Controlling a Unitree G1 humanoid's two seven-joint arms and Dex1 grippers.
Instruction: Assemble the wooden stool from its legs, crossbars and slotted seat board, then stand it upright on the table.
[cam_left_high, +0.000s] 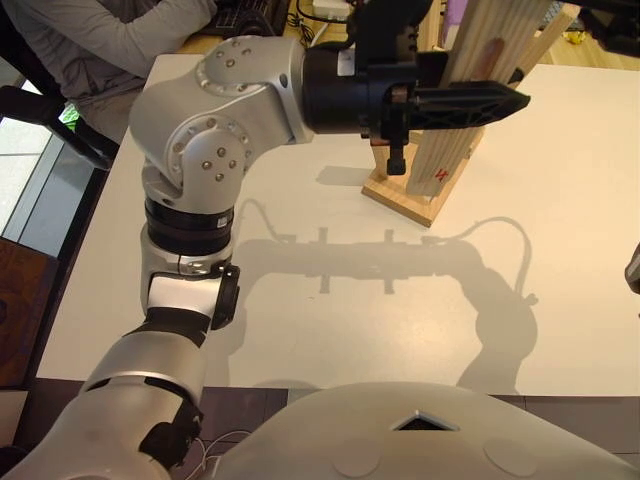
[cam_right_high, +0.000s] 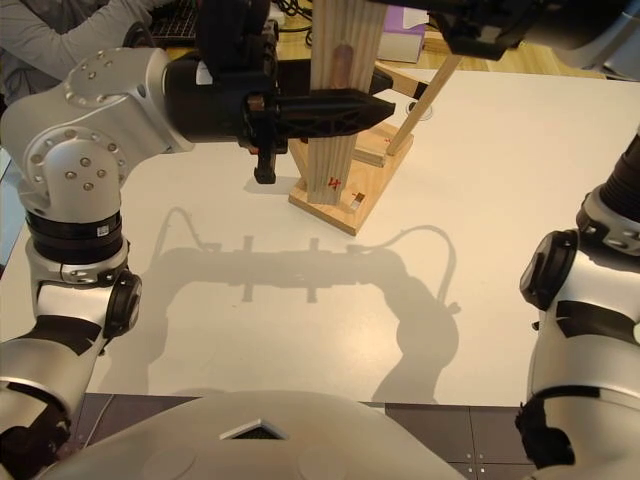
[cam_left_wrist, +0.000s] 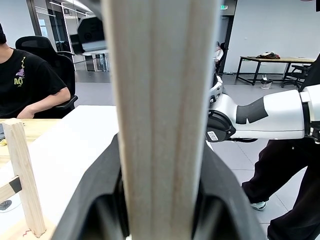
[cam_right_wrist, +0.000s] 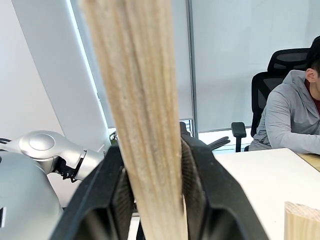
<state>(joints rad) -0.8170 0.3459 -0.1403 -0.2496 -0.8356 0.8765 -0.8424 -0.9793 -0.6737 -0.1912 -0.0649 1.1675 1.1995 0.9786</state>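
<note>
A broad white rectangular table (cam_left_high: 560, 250) carries the work. In its far half, close to the far edge, a pale rectangular wooden seat board (cam_right_high: 345, 208) lies flat with small red marks on its near side. A wide pale wooden leg (cam_right_high: 345, 50) is held upright above the board. Right of it a slimmer pale wooden bar (cam_right_high: 428, 98) leans up from the board toward the far right corner.

The left gripper (cam_left_high: 500, 104), with long black fingers (cam_left_wrist: 95, 200), comes in level from the table's left side. It is clamped on the wide leg partway up, one finger on each face of the wood. The right gripper (cam_right_wrist: 155, 165) hangs above the far edge at the upper end of the slim bar. Its black fingers (cam_right_wrist: 97, 200) are pressed against both sides of that bar.

Beside the wide leg, a further light wooden post (cam_left_wrist: 22, 175) stands on the board with a short crosspiece (cam_left_wrist: 7, 187) joined to it.
</note>
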